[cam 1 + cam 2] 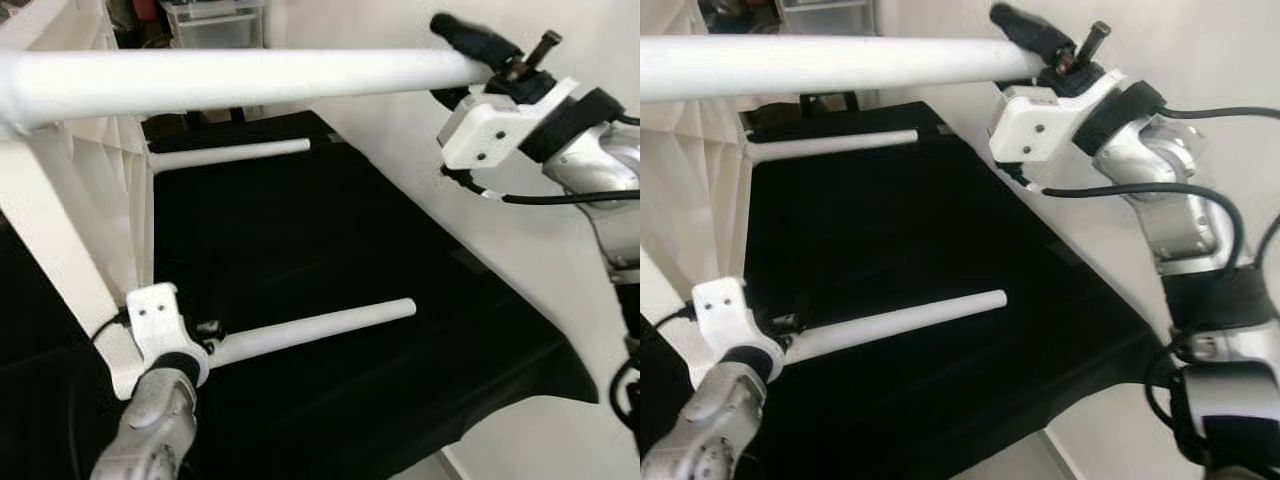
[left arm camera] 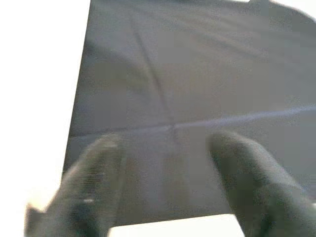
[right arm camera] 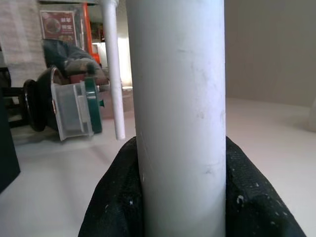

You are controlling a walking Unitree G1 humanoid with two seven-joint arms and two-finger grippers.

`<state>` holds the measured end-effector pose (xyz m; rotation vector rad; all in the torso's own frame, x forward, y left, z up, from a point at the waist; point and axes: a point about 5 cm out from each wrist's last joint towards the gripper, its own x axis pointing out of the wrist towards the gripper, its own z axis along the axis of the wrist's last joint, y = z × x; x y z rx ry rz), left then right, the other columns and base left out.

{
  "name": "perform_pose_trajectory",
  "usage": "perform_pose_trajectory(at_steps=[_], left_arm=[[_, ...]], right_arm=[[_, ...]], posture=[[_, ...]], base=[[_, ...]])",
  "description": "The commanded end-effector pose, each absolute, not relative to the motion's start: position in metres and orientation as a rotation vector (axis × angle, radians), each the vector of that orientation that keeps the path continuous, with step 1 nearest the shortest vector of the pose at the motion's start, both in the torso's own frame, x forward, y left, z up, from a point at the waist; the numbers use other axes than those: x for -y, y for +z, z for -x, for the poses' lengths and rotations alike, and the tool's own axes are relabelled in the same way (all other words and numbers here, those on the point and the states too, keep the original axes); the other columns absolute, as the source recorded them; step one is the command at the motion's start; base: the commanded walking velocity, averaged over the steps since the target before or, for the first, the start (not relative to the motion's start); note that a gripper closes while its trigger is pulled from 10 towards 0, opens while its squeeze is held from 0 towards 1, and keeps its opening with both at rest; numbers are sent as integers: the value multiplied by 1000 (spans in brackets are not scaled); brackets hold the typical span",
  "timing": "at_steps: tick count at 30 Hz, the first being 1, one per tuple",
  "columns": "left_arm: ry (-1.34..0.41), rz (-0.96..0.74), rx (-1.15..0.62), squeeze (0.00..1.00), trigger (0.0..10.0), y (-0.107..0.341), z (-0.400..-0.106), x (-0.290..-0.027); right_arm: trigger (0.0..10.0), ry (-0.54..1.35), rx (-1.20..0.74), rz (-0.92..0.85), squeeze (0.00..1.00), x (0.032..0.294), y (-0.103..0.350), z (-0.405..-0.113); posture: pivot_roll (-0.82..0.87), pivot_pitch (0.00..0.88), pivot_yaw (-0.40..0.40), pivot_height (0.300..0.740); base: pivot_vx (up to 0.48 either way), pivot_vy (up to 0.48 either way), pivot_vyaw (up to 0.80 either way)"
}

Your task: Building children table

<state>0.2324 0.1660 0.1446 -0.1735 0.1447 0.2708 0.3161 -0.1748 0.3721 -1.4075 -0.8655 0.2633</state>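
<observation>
Legs already stick out of the white table top [image 1: 60, 250], which stands on its edge at the left on the black cloth [image 1: 330, 270]. Four show, so much of the building looks done. Whether each leg is tight cannot be told.

Nearest is the left gripper [image 1: 205, 342], low at the left. It sits by the base of the near leg [image 1: 320, 328], where that leg meets the table top. In the left wrist view its two fingers [image 2: 91, 182] are spread wide apart with only black cloth between them, so it holds nothing.

Farther back, a second leg [image 1: 235, 153] points right, just above the cloth.

Up high, the top leg [image 1: 250, 75] runs across to the right. The right gripper [image 1: 478, 58] is closed snug around its free end, with one black finger pressed on each side. That leg may be the one being fixed.
</observation>
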Motion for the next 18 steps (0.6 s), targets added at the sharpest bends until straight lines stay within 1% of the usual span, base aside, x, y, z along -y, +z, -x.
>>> perform_pose_trajectory(at_steps=[1,3,6,8,10,12,13,14,16,18], left_arm=[[332,151,-156,0,0,145,-226,-168],[339,131,-161,0,0,146,-223,-167],[331,71,-167,0,0,150,-219,-159],[331,71,-167,0,0,150,-219,-159],[296,5,-155,0,0,155,-221,-150],[246,-112,-122,0,0,163,-224,-142],[246,-112,-122,0,0,163,-224,-142],[234,-150,-113,0,0,165,-224,-140],[234,-150,-113,0,0,165,-224,-140],[239,-201,-104,0,0,170,-221,-138]], right_arm=[[0,298,800,1415,0,176,360,-324],[0,295,788,1415,0,177,360,-326],[0,285,749,1416,0,181,357,-331],[0,285,749,1416,0,181,357,-331],[0,288,739,1416,0,180,356,-333],[0,292,729,1410,0,179,353,-334],[0,292,729,1410,0,179,353,-334],[0,296,720,1408,0,179,352,-335],[0,296,720,1408,0,179,352,-335],[0,304,704,1402,0,178,348,-338]], posture=[[-141,68,-67,740],[-136,65,-69,740],[-133,64,-70,740],[-133,64,-70,740],[-128,64,-71,740],[-126,64,-72,740],[-126,64,-72,740],[-122,66,-70,740],[-122,66,-70,740],[-114,68,-68,740]], base=[[0,0,0],[0,0,0],[0,0,0],[0,0,0],[0,0,0],[0,0,0],[0,0,0],[0,0,0],[0,0,0],[0,0,0]])
